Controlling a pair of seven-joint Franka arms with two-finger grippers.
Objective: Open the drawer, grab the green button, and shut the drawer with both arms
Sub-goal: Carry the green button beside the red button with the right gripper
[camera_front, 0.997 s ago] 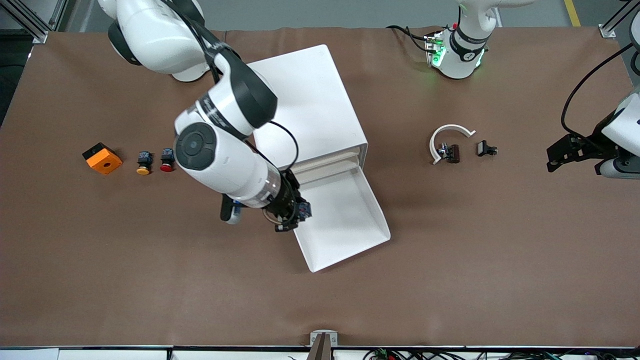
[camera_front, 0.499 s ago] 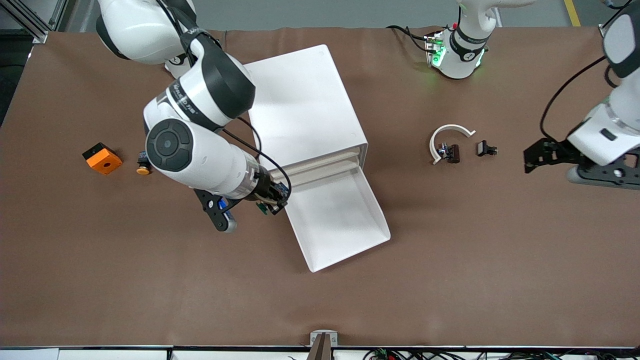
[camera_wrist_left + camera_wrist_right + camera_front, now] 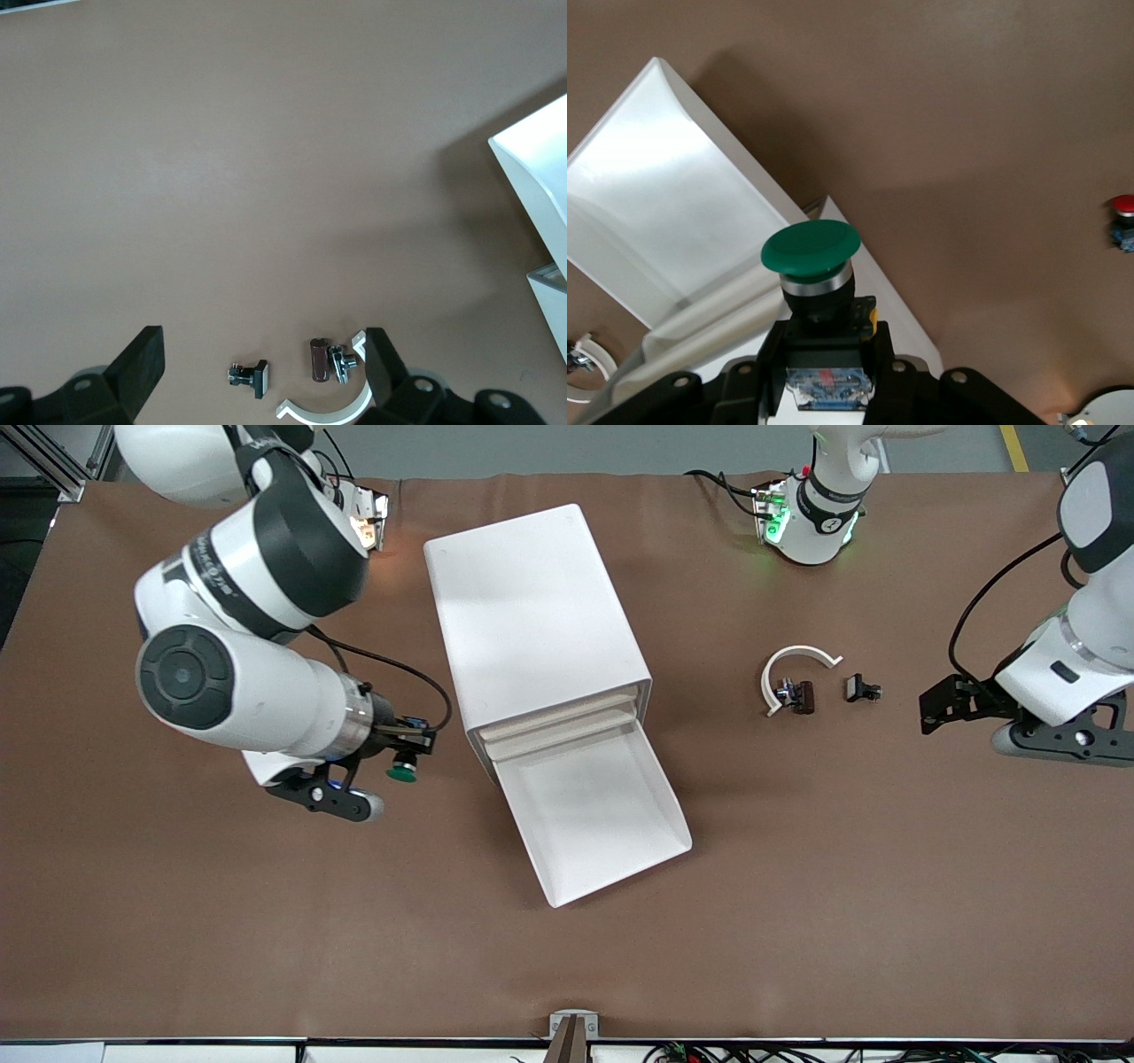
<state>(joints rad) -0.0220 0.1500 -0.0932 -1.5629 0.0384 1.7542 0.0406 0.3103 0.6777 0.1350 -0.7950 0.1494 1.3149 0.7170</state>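
The drawer (image 3: 611, 828), the lowest of three in the white cabinet (image 3: 532, 602), stands pulled out, and its tray looks empty. My right gripper (image 3: 409, 751) is shut on the dark body of the green-capped button (image 3: 402, 773) and holds it over the bare table beside the cabinet, toward the right arm's end. In the right wrist view the button (image 3: 811, 251) stands upright in the right gripper (image 3: 828, 341), with the drawer (image 3: 664, 204) farther off. My left gripper (image 3: 941, 704) is open and empty, high over the table toward the left arm's end. It also shows in the left wrist view (image 3: 263, 347).
A white curved piece (image 3: 795, 662), a small brown part (image 3: 800, 696) and a small black part (image 3: 861, 689) lie between the cabinet and the left gripper; the black part (image 3: 252, 378) sits between its fingers' line. A red-capped button (image 3: 1123, 209) lies toward the right arm's end.
My right arm swung away from the drawer toward its own end of the table, carrying the green button. My left gripper shifted slightly toward the small parts.
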